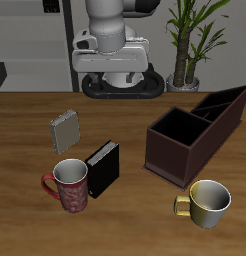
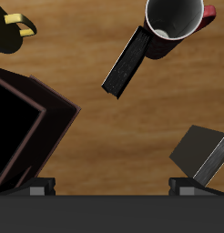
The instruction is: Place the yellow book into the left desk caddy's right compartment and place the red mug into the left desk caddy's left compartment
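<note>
Claw point(image 2: 112, 193) high at bench's back, holding nothing.
Fingers apart. Yellow book point(image 1: 65, 130) lies flat, forward of the claw, well apart from left desk caddy point(image 1: 195, 135); long axis slightly skewed.

red mug point(image 2: 178, 20) cut by frame edge, tool fingers in view

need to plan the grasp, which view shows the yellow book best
The exterior view: the whole yellow book shows, lying beside the red mug. The wrist view shows only its grey corner.
</note>
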Controlling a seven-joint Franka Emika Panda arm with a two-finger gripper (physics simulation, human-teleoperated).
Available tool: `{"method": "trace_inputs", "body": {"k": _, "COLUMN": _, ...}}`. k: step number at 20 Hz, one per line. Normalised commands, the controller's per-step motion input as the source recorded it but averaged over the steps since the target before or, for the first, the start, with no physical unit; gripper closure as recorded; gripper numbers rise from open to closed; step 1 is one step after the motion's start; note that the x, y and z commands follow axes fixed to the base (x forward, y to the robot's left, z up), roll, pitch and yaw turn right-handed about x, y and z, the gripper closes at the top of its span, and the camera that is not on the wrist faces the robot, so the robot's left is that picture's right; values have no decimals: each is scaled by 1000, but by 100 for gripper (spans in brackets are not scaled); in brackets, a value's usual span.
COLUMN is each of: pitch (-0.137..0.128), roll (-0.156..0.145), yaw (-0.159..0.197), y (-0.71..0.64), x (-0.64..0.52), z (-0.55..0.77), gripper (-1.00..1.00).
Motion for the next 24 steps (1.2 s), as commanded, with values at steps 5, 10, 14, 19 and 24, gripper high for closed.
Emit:
{"method": "trace_inputs", "body": {"k": 5, "pitch": -31, "roll": -44, "yaw": -57, "y": -619, "x": -6, "z": 60, "gripper": -100}}
{"method": "trace_inputs", "body": {"k": 10, "pitch": -25, "roll": -51, "yaw": -76, "y": -628, "x": -11, "z": 52, "gripper": -100}}
{"method": "trace_inputs", "body": {"k": 14, "pitch": -18, "roll": -9, "yaw": -28, "y": -359, "x": -53, "z": -19, "gripper": -100}}
{"method": "trace_inputs", "body": {"k": 19, "pitch": -20, "roll": -22, "yaw": -16, "y": -205, "x": -26, "z": -23, "gripper": -100}}
{"method": "trace_inputs", "body": {"k": 24, "pitch": -25, "roll": -6, "yaw": -14, "y": -146, "x": -19, "z": -57, "gripper": -100}}
